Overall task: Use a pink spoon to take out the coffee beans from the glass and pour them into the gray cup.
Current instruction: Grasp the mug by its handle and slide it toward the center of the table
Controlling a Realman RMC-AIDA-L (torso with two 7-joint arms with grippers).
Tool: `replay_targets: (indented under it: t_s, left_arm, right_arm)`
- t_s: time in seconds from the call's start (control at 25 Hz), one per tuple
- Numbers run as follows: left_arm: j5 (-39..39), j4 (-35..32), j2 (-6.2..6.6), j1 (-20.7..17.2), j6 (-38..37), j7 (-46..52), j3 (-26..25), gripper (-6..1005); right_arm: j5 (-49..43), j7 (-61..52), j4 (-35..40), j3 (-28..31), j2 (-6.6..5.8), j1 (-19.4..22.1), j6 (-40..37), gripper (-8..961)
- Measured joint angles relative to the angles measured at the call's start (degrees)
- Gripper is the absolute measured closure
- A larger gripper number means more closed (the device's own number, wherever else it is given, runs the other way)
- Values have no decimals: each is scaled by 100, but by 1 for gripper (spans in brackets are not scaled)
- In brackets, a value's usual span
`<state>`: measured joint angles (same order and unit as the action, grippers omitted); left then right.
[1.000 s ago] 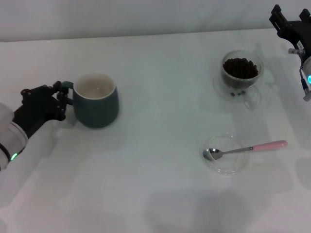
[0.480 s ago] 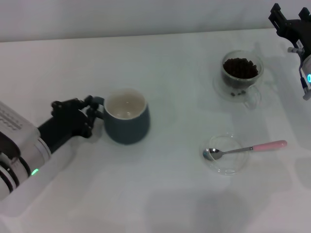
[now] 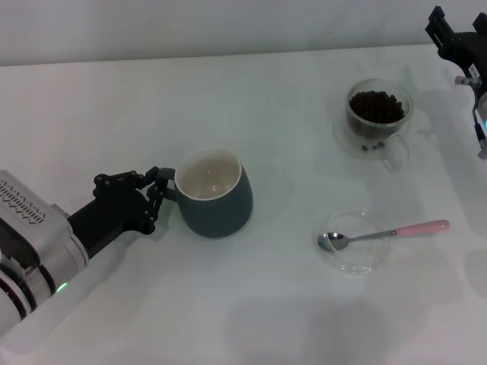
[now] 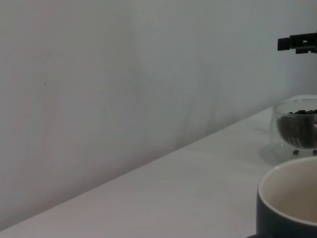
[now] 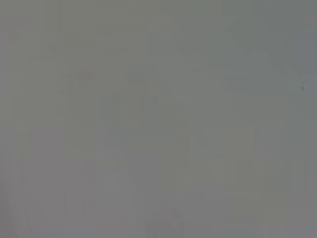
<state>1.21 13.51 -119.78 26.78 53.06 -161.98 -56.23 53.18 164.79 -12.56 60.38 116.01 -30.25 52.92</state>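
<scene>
The left pincer (image 3: pixel 157 196), black and many-jointed, is closed around the loop handle of the rounded dark blue-gray ceramic mug with a cream-white inside (image 3: pixel 215 194). The mug is held slightly tilted over the white desk (image 3: pixel 251 99), a little left of the middle in the head view, with its handle turned toward the left arm. Its inside shows no beans. In the left wrist view only the mug's rim and a slice of its pale inside (image 4: pixel 290 201) appear, close to the camera.

On the far right side of the desk stands the small clear double-walled glass cup with a clear handle (image 3: pixel 378 122), upright and well apart from the mug. It holds a heap of small dark brown coffee beans (image 3: pixel 376 106), and a few loose ones show lower down in the glass. The left wrist view catches the same glass (image 4: pixel 296 130) beyond the mug, with the beans (image 4: pixel 299 130) dark inside it.

Nearer the robot, below the glass in the head view, a flat clear glass saucer (image 3: pixel 354 243) lies on the desk. The small teaspoon with a shiny metal bowl and a slim pale pink handle (image 3: pixel 384 233) lies across it, bowl resting in the saucer and handle reaching out past the rim to the right.

The right pincer (image 3: pixel 456 38) hangs at the far right edge, above the desk and beside the glass, touching nothing; it is open. The right wrist view shows only a plain gray surface.
</scene>
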Motion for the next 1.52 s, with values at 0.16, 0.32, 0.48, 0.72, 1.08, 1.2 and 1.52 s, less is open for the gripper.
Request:
replay_targets:
  t_s: [0.16, 0.32, 0.48, 0.72, 1.08, 1.2, 1.52]
  left_arm:
    - [4, 45, -2, -55, 16, 0, 6, 878]
    - [-9, 124, 2, -109, 24, 0, 8, 883]
    - [-22, 147, 4, -120, 25, 0, 8, 886]
    - [-24, 198, 8, -112, 26, 0, -7, 862]
    - [-23, 235, 17, -112, 32, 0, 2, 752]
    - [2, 235, 16, -123, 35, 0, 4, 688]
    - [-29, 247, 16, -365, 234, 0, -51, 482]
  right_arm:
    - [0, 0, 0, 0, -7, 2, 6, 114]
    - [0, 0, 5, 0, -12, 0, 8, 114]
    - [0, 0, 26, 0, -22, -15, 8, 114]
    - [0, 0, 49, 0, -26, -23, 8, 114]
    - [0, 0, 40, 17, -35, -3, 10, 114]
    - [0, 0, 38, 17, -32, 0, 13, 114]
    - [0, 0, 21, 1, -27, 11, 17, 115]
